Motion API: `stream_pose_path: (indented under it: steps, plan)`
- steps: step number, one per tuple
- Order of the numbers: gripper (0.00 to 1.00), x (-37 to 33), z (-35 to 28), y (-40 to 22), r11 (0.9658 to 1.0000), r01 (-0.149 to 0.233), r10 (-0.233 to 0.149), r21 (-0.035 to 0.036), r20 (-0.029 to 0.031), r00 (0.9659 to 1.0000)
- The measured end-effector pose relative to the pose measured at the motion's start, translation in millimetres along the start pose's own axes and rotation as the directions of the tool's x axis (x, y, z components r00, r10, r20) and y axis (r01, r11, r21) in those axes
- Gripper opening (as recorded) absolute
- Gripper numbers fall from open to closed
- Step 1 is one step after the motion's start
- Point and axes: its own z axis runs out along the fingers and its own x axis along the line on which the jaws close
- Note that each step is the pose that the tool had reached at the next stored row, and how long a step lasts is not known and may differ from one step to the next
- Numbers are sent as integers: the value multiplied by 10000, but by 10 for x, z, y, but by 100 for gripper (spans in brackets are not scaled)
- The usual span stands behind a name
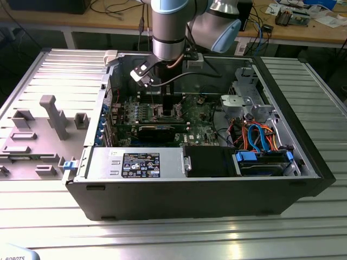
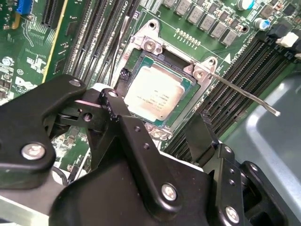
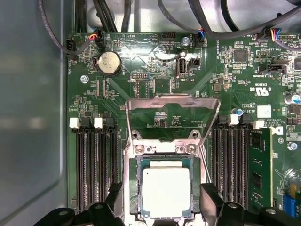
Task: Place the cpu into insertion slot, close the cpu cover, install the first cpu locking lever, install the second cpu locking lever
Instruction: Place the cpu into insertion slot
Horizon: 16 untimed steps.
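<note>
The cpu (image 3: pixel 165 190) lies flat in the insertion slot (image 3: pixel 133 188) on the green motherboard, its silver-grey top facing up; it is also seen as the cpu (image 2: pixel 155 94) in the second wrist view. The cpu cover (image 3: pixel 171 101), a silvery frame with a window, stands raised at the slot's hinge side. One thin locking lever (image 2: pixel 244 94) sticks out free from a slot corner. My gripper (image 3: pixel 162 195) hangs just above the slot, open, with one black finger (image 3: pixel 209 195) on each side of the chip and nothing in its grasp. In the exterior view the gripper (image 1: pixel 162 103) reaches down into the open computer case.
Black memory slots (image 3: pixel 96 165) flank the socket on both sides. A long black graphics card (image 1: pixel 156 130) lies in front of it, with the labelled power supply (image 1: pixel 135 162) and the drive bay with blue cables (image 1: pixel 260 141) nearby. A grey fixture plate (image 1: pixel 43 124) sits at the exterior view's left.
</note>
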Motion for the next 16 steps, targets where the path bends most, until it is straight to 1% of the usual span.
stream_pose_path:
  steps: [2,5,6,8,9,10,11,14,15,16]
  plan:
    - [75,0,-11,4,10000,1,-1,49,-1,10000]
    - [75,0,-11,3,10000,0,0,56,0,10000]
    - [73,0,-11,3,10000,1,-1,49,0,10000]
    - [61,-1,-10,3,10000,5,-5,40,3,10000]
    - [49,0,-9,3,10000,41,-41,18,4,10000]
    - [42,0,-8,3,10000,92,-92,-17,11,10000]
    - [42,-1,-7,3,9999,119,-119,-55,29,9999]
    - [24,0,-4,3,9996,164,-163,-211,65,9998]
    - [18,0,-3,4,9996,182,-181,-221,64,9998]
    - [18,0,-4,4,9996,190,-189,-221,65,9998]
